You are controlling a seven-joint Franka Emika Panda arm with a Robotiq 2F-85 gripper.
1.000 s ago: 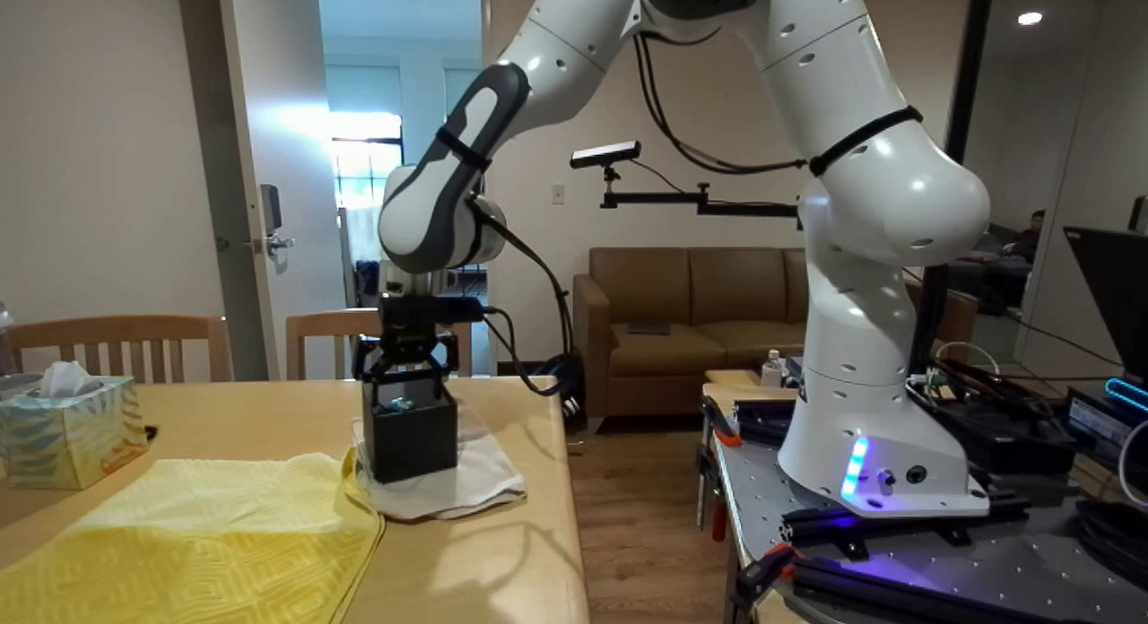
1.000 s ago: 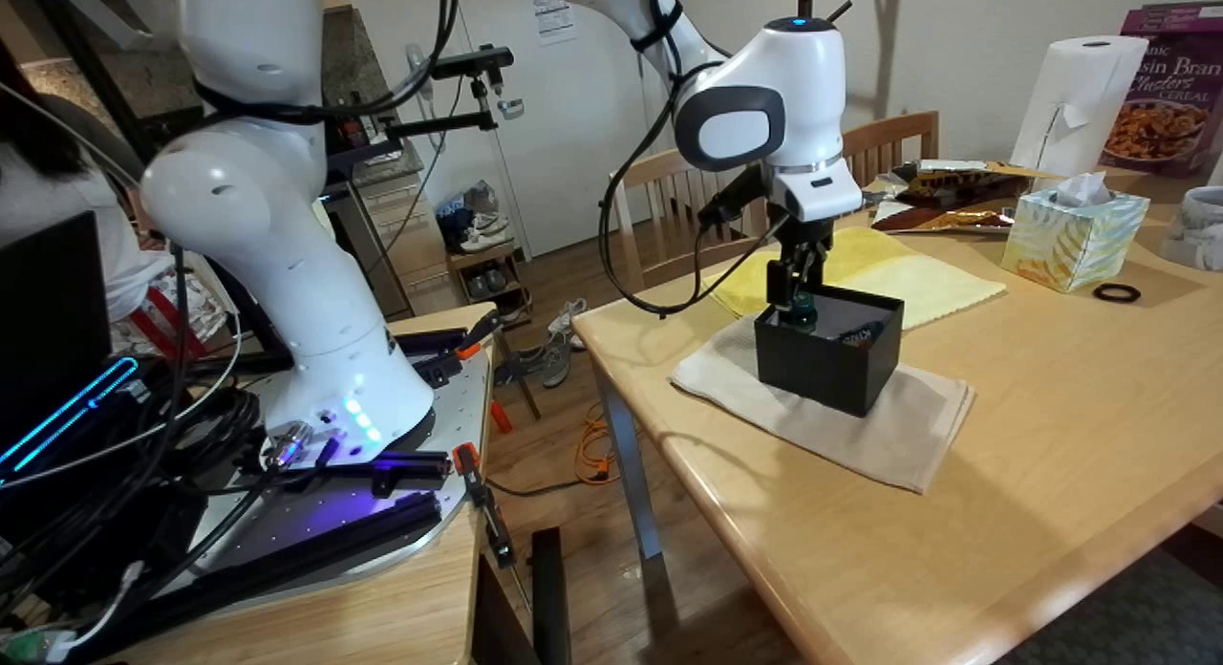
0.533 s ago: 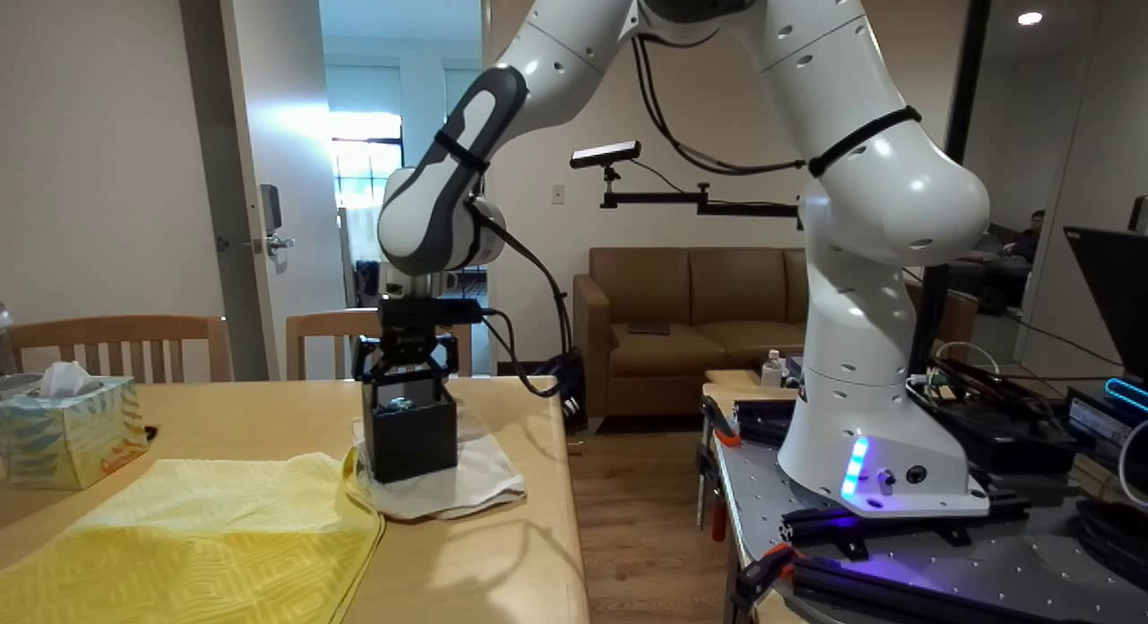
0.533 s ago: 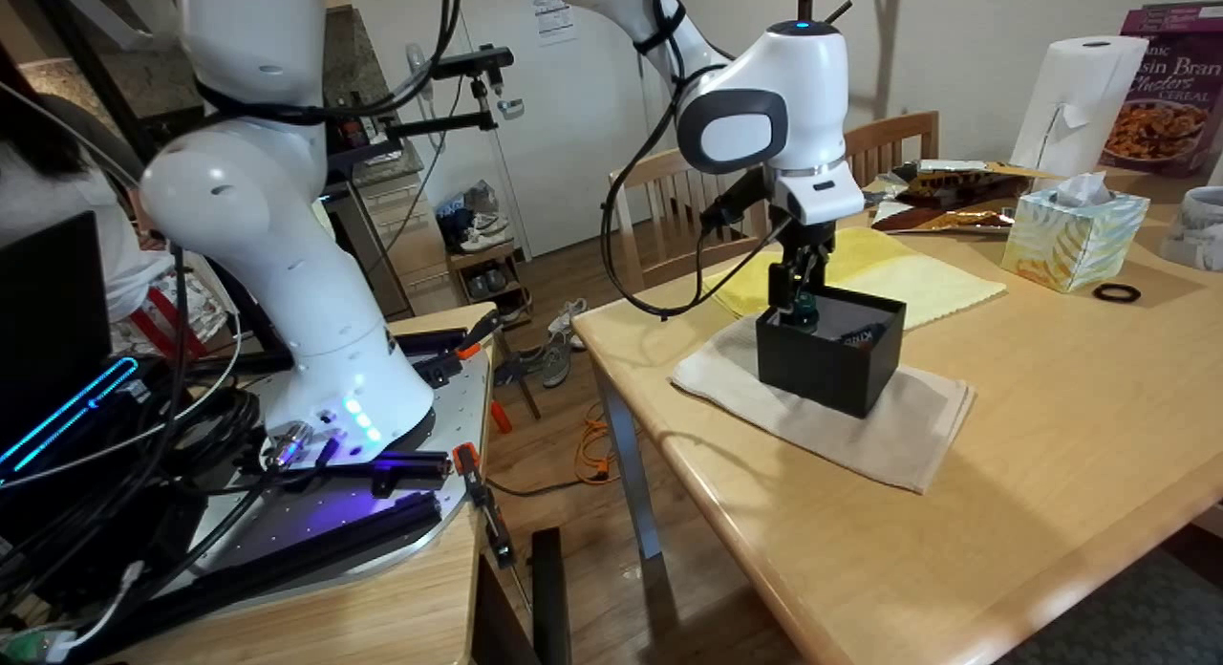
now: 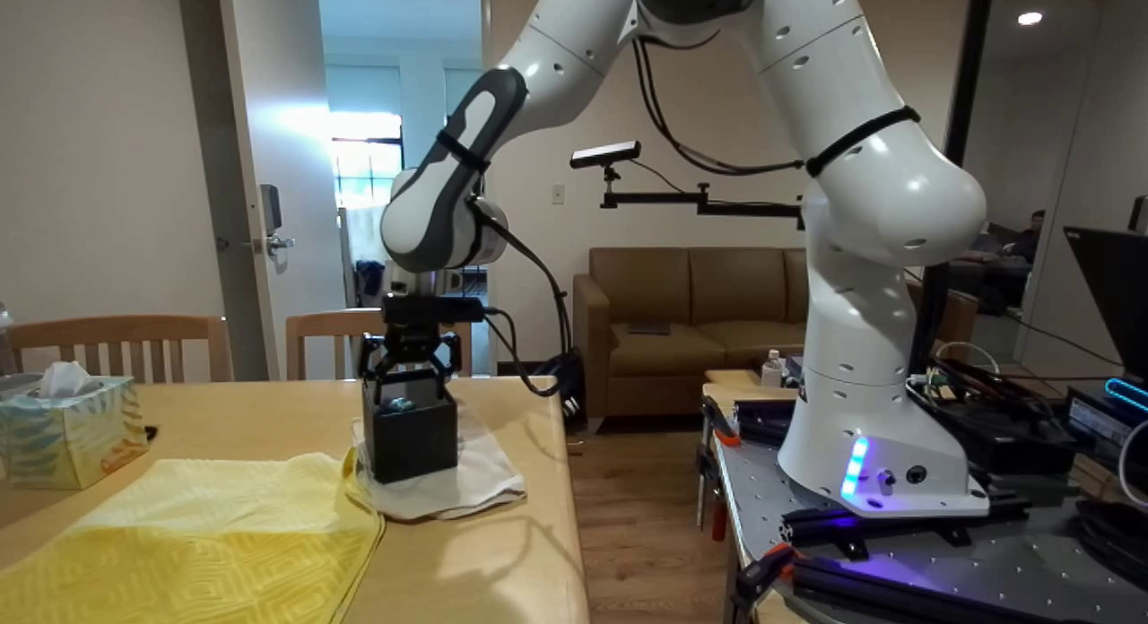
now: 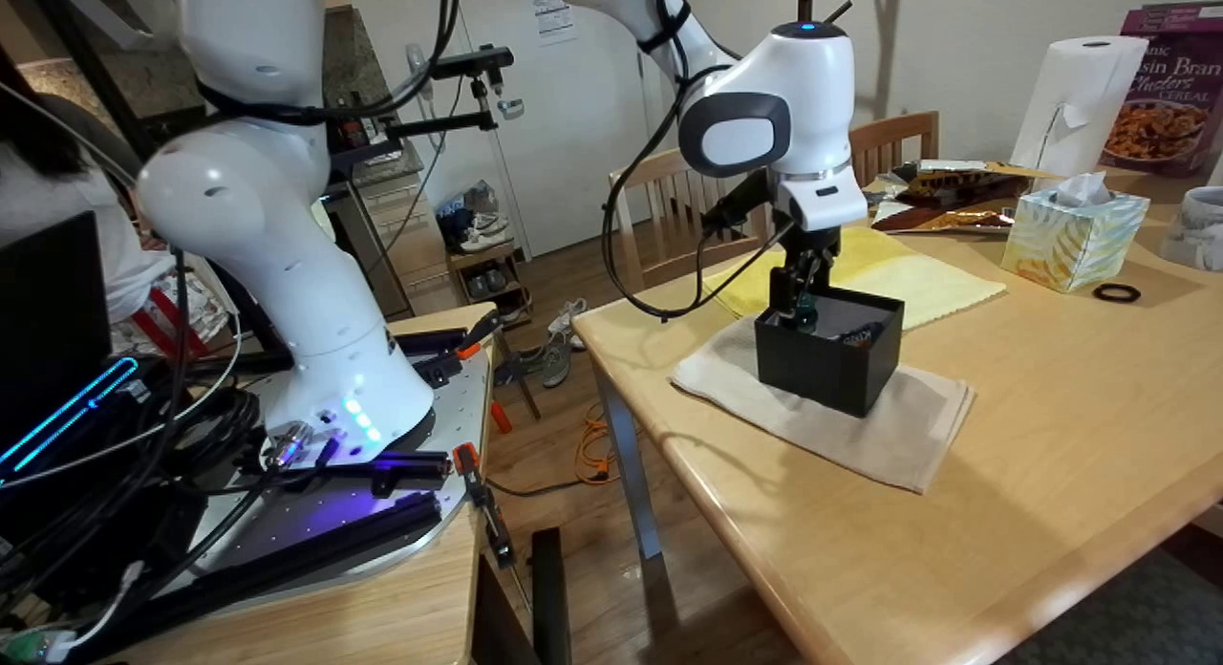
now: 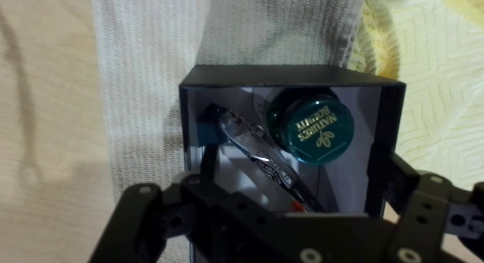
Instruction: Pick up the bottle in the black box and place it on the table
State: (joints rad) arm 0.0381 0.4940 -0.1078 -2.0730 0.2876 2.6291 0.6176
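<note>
The black box [image 5: 413, 445] stands on a folded light cloth on the light-wood table [image 6: 1070, 436], and also shows in an exterior view [image 6: 812, 364]. The bottle stands inside it; its green cap [image 7: 319, 132] shows in the wrist view near the box's far wall. The bottle is partly seen in both exterior views [image 5: 399, 405] [image 6: 805, 311]; its lower body is hidden. My gripper [image 7: 295, 161] is open, its fingers wide apart at the box's rim, nothing between the pads. The bottle is a little beyond the fingertips in the wrist view. The gripper points down in an exterior view [image 5: 405, 386].
A wrapped snack bar [image 7: 261, 149] leans diagonally beside the bottle in the box. The light cloth [image 6: 917, 445] lies under the box, and a yellow cloth [image 5: 206, 534] beside it. A tissue box [image 6: 1075, 235], black ring [image 6: 1116, 292] and paper towel roll [image 6: 1075, 111] stand farther along.
My gripper has hardly moved over the box. It stays open. The box and bottle have not visibly moved.
</note>
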